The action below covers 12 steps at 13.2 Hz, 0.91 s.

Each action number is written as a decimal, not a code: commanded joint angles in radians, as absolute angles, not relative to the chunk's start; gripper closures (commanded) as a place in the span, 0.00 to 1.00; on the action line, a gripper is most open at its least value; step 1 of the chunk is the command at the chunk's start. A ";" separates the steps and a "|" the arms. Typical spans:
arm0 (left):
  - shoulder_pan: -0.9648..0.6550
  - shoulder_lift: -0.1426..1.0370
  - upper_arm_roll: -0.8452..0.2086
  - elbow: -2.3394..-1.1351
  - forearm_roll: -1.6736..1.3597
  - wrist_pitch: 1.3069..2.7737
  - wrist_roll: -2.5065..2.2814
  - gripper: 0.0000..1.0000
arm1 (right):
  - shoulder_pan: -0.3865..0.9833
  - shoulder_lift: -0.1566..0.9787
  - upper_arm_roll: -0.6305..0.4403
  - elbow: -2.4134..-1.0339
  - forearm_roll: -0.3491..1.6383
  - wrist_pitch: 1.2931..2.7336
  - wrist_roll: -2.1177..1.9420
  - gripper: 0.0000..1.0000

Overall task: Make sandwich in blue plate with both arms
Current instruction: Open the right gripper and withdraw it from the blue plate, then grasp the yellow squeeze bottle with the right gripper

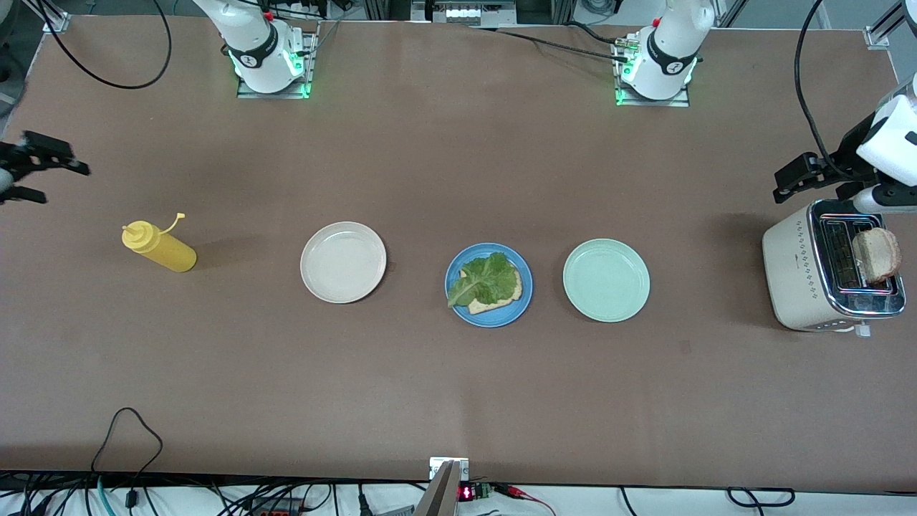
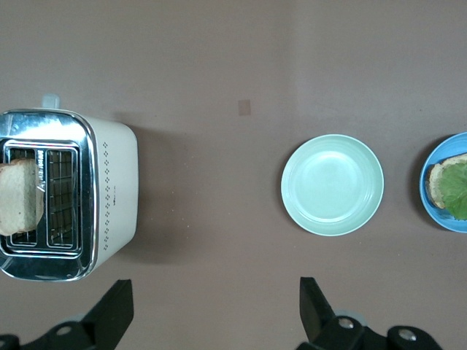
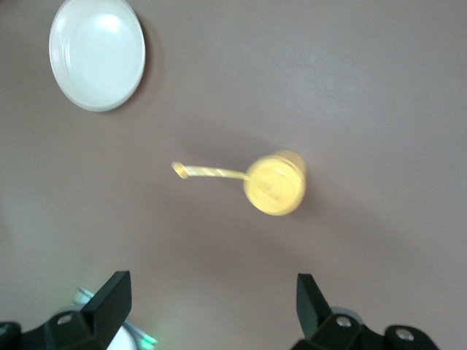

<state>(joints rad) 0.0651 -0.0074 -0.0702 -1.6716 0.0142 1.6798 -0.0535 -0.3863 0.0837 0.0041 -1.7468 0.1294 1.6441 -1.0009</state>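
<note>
Brown worktop with three plates in a row. The blue plate sits in the middle, between the cream-white plate, toward the right arm's end, and the pale green plate, toward the left arm's end. On the blue plate lies one slice of toast with a lettuce leaf on top; no second slice covers it. A cream toaster stands at the left arm's end of the worktop, with another slice of bread upright in one slot. A yellow squeeze bottle stands at the right arm's end. The left pincer hovers beside the toaster, its fingers spread and empty. The right pincer hovers over the worktop near the bottle, likewise spread and empty.
</note>
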 commanded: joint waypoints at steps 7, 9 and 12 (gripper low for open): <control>0.055 -0.014 -0.078 -1.661 -0.005 1.657 -0.046 0.00 | -0.708 0.334 0.014 -1.802 0.544 1.750 -2.047 0.00; 0.054 -0.011 -0.080 -1.661 -0.006 1.661 -0.048 0.00 | -0.719 0.412 0.014 -1.796 0.624 1.747 -2.173 0.00; 0.061 -0.009 -0.080 -1.661 -0.006 1.658 -0.035 0.00 | -0.719 0.485 0.015 -1.796 0.735 1.749 -2.293 0.00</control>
